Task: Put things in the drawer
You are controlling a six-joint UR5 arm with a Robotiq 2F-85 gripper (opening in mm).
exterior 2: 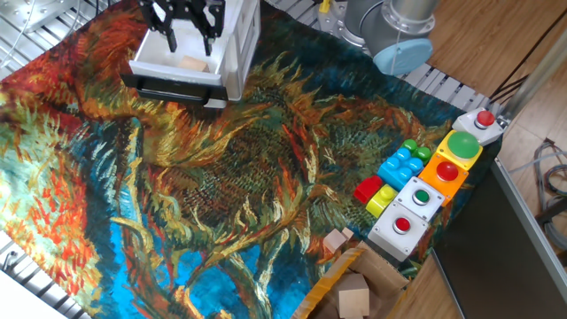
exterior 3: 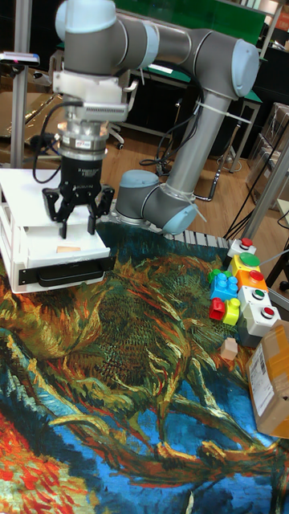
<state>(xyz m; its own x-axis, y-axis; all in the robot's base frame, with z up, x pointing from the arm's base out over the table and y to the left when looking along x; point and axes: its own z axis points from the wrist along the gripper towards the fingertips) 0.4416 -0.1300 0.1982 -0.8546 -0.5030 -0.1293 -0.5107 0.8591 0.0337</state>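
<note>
Black two-finger gripper [exterior 3: 77, 215] poised above the open drawer [exterior 3: 48, 262] of the small white cabinet [exterior 3: 18, 201], fingers spread wide, nothing between them. Clear gap visible below the fingertips [exterior 3: 62, 230] in the tall fixed view. Same gripper [exterior 2: 185, 25] at the top edge of the fixed view, partly cropped, jaws apart over the drawer [exterior 2: 155, 64].

Pale wooden cube [exterior 2: 193, 63] lying inside the drawer, toward its right half, free of the fingers. Seen as a thin tan sliver [exterior 3: 68, 250] just behind the drawer's dark front in the tall fixed view.

Second small wooden cube [exterior 2: 337, 241] resting on the painted tablecloth [exterior 2: 221, 177], just beside the edge of the brown cardboard box [exterior 2: 354, 288]; also visible near the box in the tall view [exterior 3: 229, 348]. Larger wooden block [exterior 2: 353, 296] inside that box.

Coloured plastic bricks [exterior 2: 397, 168] clustered at the right side of the cloth, blue, green, red and yellow, touching the row of button boxes [exterior 2: 434, 182]. Well apart from the cabinet.

Grey UR5 arm [exterior 3: 193, 104] arching from its base behind the cloth up and over to the cabinet
</note>
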